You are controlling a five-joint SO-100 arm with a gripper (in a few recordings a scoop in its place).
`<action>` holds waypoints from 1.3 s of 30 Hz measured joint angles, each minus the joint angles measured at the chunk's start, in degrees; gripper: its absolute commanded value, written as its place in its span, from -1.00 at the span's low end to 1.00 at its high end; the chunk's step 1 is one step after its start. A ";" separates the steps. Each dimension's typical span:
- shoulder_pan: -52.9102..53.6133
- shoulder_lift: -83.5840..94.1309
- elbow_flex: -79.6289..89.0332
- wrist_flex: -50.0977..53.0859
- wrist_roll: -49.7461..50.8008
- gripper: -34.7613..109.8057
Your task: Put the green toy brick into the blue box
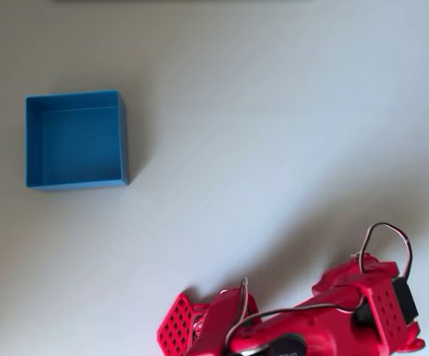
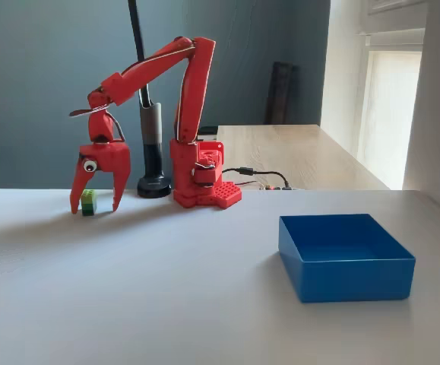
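The red arm (image 2: 182, 84) looks like matt moulded plastic, its base plate (image 2: 218, 194) pierced with a grid of small holes, and thin, smooth-sheathed cables (image 1: 381, 233) loop over its joints. The red two-fingered tool (image 2: 93, 207) has the same dull plastic look. Between its fingers the small plastic brick, lime-green above and dark green below, appears studded on top. The square, thin-walled blue box (image 2: 345, 258) seems to be smooth plastic with a soft sheen. The pale grey surface (image 2: 166, 289) is matt and even. The far tabletop (image 2: 295, 148) shows light wood grain.
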 measured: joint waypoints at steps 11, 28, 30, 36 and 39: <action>2.37 0.00 -1.85 0.00 -1.14 -0.29; 2.11 0.00 -1.85 -0.09 -0.44 -0.52; 0.70 0.00 -1.85 -0.09 0.53 -0.52; -5.45 0.00 -5.27 0.00 4.31 -0.52; -10.28 0.00 -8.09 0.00 5.27 -0.52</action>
